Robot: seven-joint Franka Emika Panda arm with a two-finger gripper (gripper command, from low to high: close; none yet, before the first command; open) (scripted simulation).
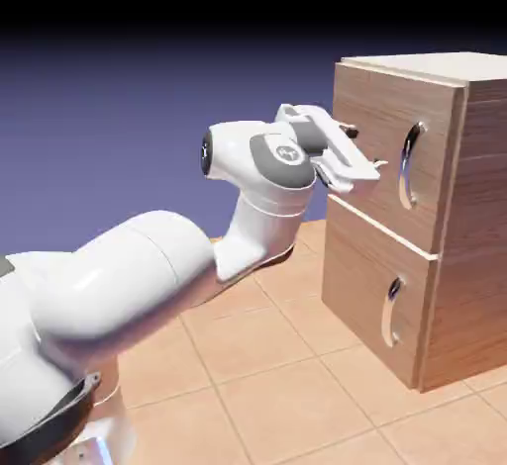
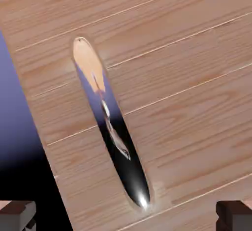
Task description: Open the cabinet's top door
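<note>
The light-brown wood-grain cabinet (image 1: 480, 216) stands at the right of the exterior view. Its top door (image 1: 376, 107) lies flush with the front, and a curved silver handle (image 1: 409, 164) runs vertically near its right side. My gripper (image 1: 364, 149) is open just in front of the door's left half, short of the handle, with nothing between its fingers. In the hand view the top door (image 2: 187, 77) fills most of the picture. The handle (image 2: 110, 127) slants across the middle, and both fingertips (image 2: 17, 214) sit far apart at the bottom corners, away from it.
Below the top door is the shorter lower door (image 1: 361, 285) with its own small silver handle (image 1: 392, 310), also flush. The cabinet rests on a tan tiled floor (image 1: 267, 374). My white arm (image 1: 168, 265) rises from the lower left.
</note>
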